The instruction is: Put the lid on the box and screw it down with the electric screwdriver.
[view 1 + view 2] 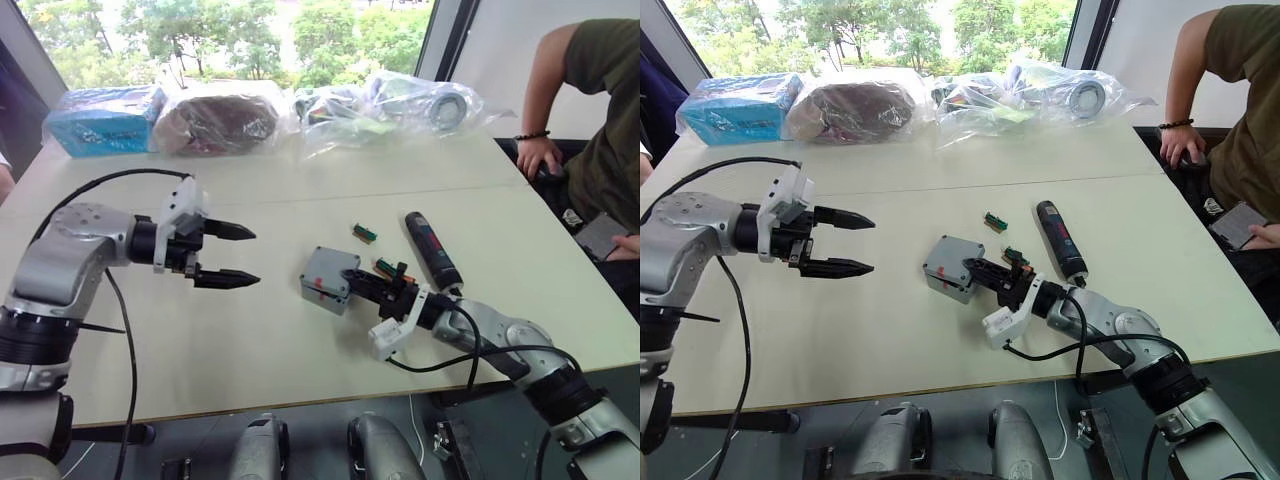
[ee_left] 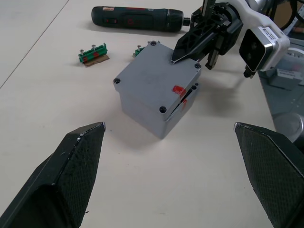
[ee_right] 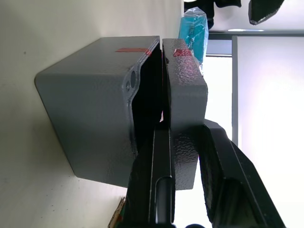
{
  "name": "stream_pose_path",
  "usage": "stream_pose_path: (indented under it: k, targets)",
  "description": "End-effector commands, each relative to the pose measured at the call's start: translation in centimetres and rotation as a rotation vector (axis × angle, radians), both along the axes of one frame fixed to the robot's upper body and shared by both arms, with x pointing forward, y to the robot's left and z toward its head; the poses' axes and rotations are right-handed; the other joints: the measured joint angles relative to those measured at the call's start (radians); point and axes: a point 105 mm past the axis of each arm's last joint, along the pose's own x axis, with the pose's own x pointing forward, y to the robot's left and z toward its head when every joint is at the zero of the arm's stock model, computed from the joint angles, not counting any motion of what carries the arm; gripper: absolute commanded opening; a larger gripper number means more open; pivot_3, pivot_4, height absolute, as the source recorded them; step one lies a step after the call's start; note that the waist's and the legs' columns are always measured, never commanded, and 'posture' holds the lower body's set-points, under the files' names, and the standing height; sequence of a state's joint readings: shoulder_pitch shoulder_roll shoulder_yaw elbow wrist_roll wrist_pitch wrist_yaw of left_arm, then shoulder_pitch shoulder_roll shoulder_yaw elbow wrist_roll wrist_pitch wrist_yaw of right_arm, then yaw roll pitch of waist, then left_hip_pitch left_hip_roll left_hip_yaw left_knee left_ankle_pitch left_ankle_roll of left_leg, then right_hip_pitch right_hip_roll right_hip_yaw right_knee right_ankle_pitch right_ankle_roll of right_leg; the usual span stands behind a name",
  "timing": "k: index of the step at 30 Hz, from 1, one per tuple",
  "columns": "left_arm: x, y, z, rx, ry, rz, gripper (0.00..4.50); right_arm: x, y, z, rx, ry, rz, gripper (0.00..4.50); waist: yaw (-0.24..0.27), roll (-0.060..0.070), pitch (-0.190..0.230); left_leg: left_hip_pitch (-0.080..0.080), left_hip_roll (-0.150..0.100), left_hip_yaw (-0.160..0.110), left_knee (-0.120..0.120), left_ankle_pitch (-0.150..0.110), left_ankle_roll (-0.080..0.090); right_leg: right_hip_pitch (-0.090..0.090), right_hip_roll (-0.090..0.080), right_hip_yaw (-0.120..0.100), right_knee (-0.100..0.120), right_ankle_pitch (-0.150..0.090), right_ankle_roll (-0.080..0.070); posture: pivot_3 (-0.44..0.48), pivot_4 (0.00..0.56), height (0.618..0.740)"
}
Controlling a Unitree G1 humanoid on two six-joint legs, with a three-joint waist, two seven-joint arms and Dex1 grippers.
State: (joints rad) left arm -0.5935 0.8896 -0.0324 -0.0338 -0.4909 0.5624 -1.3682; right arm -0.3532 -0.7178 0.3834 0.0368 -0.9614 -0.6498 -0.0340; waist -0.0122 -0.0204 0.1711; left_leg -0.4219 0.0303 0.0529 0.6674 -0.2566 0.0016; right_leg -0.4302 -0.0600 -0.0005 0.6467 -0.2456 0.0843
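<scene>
Pinching the lid (image 3: 186,71) atop the box (image 2: 152,102), R fingers (image 1: 362,282) grasping; L fingers (image 1: 228,255) released, apart from it.

Pale table (image 1: 250,350), window (image 1: 230,30), probably trees outside

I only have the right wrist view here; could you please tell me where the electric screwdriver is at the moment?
Observer: The screwdriver lies flat on the table on the robot's right of the box, and nothing is holding it.
Operator: Thank you. What is the left end effector doing?
Observer: The left end effector hovers open above the table on the robot's left of the box, well apart from it.
Operator: And how does the lid sit on the sides I cannot see?
Observer: The lid lines up with the box and rests on it along the far sides. Only the side gripped by the right end effector is lifted.
</scene>
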Motion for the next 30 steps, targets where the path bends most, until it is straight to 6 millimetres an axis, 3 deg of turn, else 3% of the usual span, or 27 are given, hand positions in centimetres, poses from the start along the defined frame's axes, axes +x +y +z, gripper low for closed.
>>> stream_pose_path:
  k: [1, 19, 26, 29, 30]
  targets:
    - [0.0, -0.5, 1.0, -0.006, -0.039, -0.013, 4.47, 0.1, -0.2, 0.3, 0.000, -0.030, 0.012, 0.19, 0.000, 0.000, 0.000, 0.000, 0.000, 0.000, 0.000, 0.000, 0.000, 0.000, 0.000, 0.000, 0.000, 0.000, 0.000, 0.000, 0.150, 0.740]
    - [0.0, -1.2, 1.0, -0.017, -0.051, -0.020, 4.47, 0.2, -0.7, -1.4, -0.029, -0.014, -0.025, 0.19, 0.000, 0.000, 0.000, 0.000, 0.000, 0.000, 0.000, 0.001, -0.001, 0.000, 0.000, 0.000, 0.000, 0.000, 0.000, 0.000, 0.150, 0.740]
    - [0.9, -2.3, 1.5, -0.053, -0.094, -0.020, 4.47, 0.1, -0.7, -1.7, -0.032, -0.011, -0.028, 0.19, 0.001, -0.001, -0.001, 0.001, 0.000, 0.000, 0.000, 0.001, -0.001, 0.001, 0.000, 0.000, 0.000, 0.000, 0.000, 0.000, 0.150, 0.740]
    - [1.6, -3.6, 1.7, -0.088, -0.113, -0.026, 3.76, 0.2, -0.8, -1.8, -0.035, -0.011, -0.032, 0.19, 0.002, -0.001, -0.001, 0.002, 0.000, -0.001, 0.000, 0.001, -0.001, 0.002, 0.000, 0.000, 0.001, 0.000, 0.000, 0.000, 0.150, 0.740]
    - [1.8, -4.2, 1.6, -0.095, -0.116, -0.037, 3.35, 0.2, -0.8, -1.8, -0.035, -0.010, -0.032, 0.19, 0.001, -0.001, -0.001, 0.002, -0.001, -0.001, 0.000, 0.001, -0.001, 0.002, 0.000, 0.000, 0.000, 0.000, 0.000, 0.000, 0.150, 0.740]
